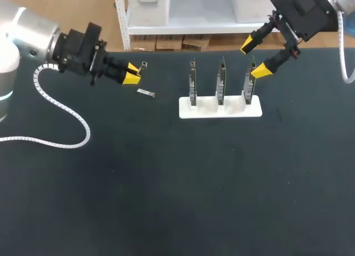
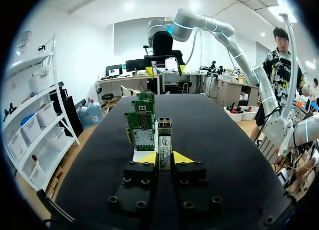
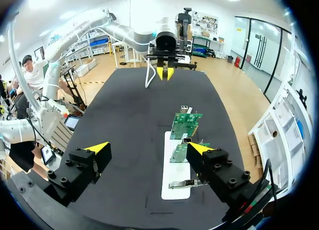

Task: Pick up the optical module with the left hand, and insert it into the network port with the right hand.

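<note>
Left gripper (image 1: pixel 133 73) closed on slim silver optical module (image 2: pixel 164 146), 10 o'clock on black table (image 1: pixel 166 184). Right gripper (image 1: pixel 254 57) wide open, empty, 1 o'clock over green network cards (image 1: pixel 221 81). Bring module level; right should pinch its free end squarely.

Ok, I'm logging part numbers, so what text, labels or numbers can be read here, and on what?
Module in the left end effector: white label with print, too small to read reliably.
Second module on the table: no print can be made out.
Cards in the stand: any markings are too blurred to read.
Nothing else on the table carries legible text.
</note>
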